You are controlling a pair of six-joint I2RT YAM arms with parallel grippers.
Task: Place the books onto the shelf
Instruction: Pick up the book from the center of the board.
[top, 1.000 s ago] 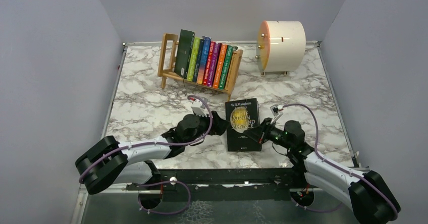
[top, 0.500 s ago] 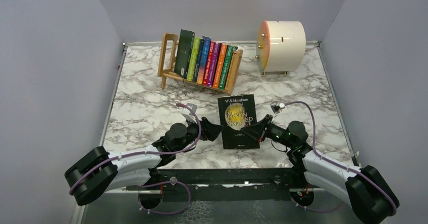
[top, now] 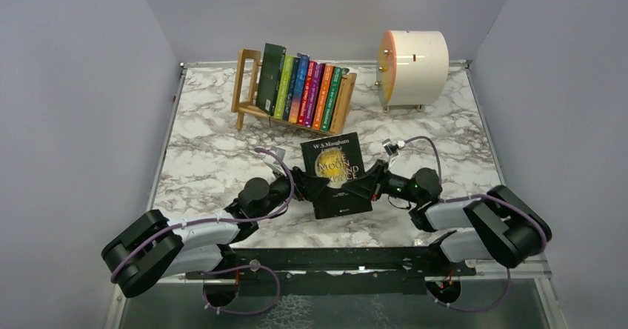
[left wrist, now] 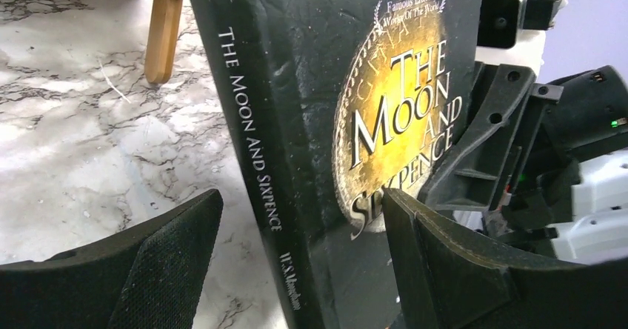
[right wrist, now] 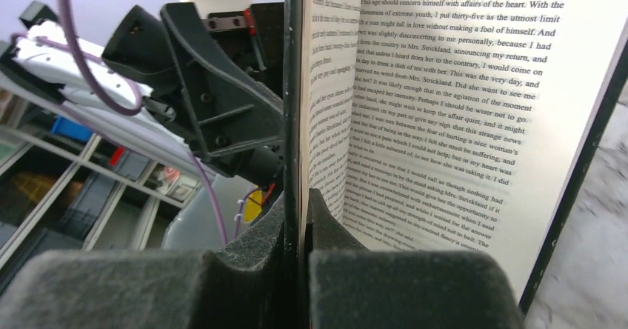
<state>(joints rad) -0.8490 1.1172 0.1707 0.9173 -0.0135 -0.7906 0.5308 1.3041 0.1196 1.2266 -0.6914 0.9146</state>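
1. Gripping the black book (top: pixel 337 175) with the right pincer (top: pixel 368 184), clamped shut on a thin layer at the fore edge. Seemingly the front cover alone, pages fanned loose beside it, though too close in the wrist view to be sure.
2. Straddling the spine side with the left pincer (top: pixel 309 187), spread wide, one pad on either side and no clear contact with the book.
3. Held raised and tilted over the tabletop (top: pixel 215 151), between the two arms, well forward of their bases and just in front of the shelf (top: pixel 345 101).
4. Lying with the long axis pointing away from the arms, author's name toward the shelf, spine to the left.
5. Beyond and slightly left: a row of books (top: pixel 300 88) upright on the shelf, packed toward its right end, with room only at the left end beside the dark green book (top: pixel 271 68).
6. Nearer that gap from the left arm's side. Probably best to close the left pincer on the spine before loosening the right, since a cover-only pinch could let the pages swing open.
7. Needs standing upright, spine outward, before sliding in. Well clear of the cream drum (top: pixel 413 66) on the right.
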